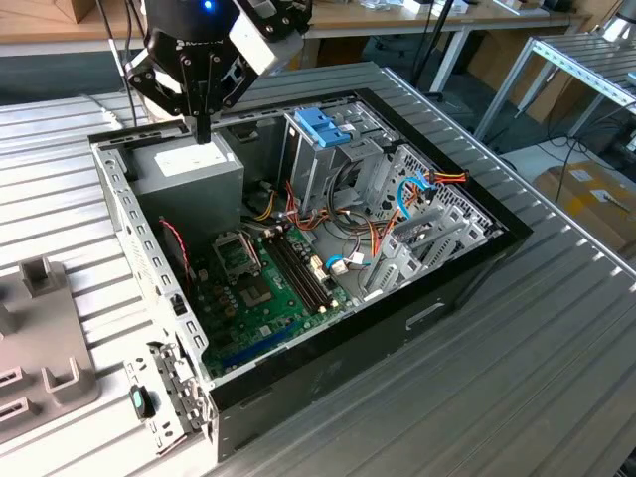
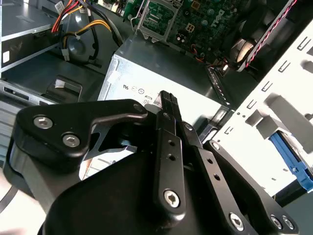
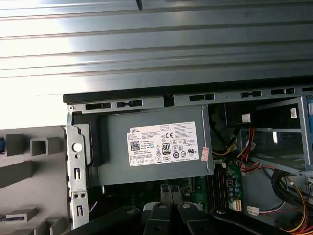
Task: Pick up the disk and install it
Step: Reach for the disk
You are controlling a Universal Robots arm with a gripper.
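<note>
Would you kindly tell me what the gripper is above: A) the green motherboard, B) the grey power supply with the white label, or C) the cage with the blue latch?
B: in the exterior view the gripper hangs over the grey power supply.

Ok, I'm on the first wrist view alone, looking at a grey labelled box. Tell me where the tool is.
Observer: In the exterior view the tool hangs over that grey box, shut and empty.
Operator: Now find what I must pick up.
Observer: Probably the disk: a blue rail shows beyond the case wall in the second wrist view.
Operator: Name what stands mid-case.
Observer: A tall metal cage with a blue latch on top, in the exterior view.
</note>
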